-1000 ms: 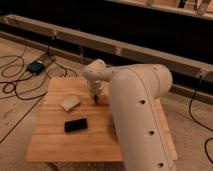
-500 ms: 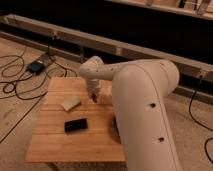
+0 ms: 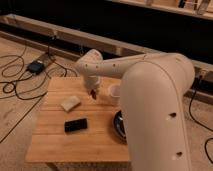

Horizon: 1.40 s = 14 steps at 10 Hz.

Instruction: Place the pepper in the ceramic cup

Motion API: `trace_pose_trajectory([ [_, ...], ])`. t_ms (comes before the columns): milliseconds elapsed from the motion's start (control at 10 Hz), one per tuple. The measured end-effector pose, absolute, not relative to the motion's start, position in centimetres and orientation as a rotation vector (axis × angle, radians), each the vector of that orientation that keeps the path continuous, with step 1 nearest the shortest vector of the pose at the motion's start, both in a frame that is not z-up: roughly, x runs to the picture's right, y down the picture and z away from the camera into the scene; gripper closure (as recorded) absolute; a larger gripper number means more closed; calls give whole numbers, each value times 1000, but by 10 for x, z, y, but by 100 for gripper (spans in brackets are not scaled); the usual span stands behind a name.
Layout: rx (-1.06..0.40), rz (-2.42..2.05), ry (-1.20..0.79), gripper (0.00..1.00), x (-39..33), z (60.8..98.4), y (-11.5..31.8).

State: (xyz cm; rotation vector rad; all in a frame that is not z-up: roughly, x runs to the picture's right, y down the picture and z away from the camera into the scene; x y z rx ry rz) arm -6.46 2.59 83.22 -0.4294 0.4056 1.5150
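Found the gripper (image 3: 93, 90) low over the far half of the wooden table (image 3: 60, 145), pointing down from the end of the pale arm (image 3: 150, 100). Read the fingers as pressed together on the pepper (image 3: 93, 95) — a small red-orange sliver at the tips, either clear of the tabletop or barely above it; cannot say which. Judged its long axis roughly upright, hanging below the fingers, though too small to be sure.

Located the ceramic cup (image 3: 114, 92) just beside the gripper, to the right in the view and at about the same depth on the table, mouth up, right edge hidden behind the arm. So: a short sideways carry to the right, then a lowering into the mouth, pepper going in end first — likely an easy fit if centred.

Logged also: beige block (image 3: 70, 103) near the gripper's left, black flat object (image 3: 75, 125) closer to the front edge, dark bowl (image 3: 119, 129) in front of the cup, half hidden by the arm. Risks as judged: drifting forward and dropping into the bowl instead, or clipping the cup's rim.
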Motion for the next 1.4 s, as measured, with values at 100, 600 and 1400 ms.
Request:
trace_pose_trajectory([
  [100, -423, 1519, 408, 100, -62, 822, 25],
  [600, -356, 1572, 450, 100, -26, 779, 17],
  [1400, -425, 1716, 578, 100, 20, 752, 50],
])
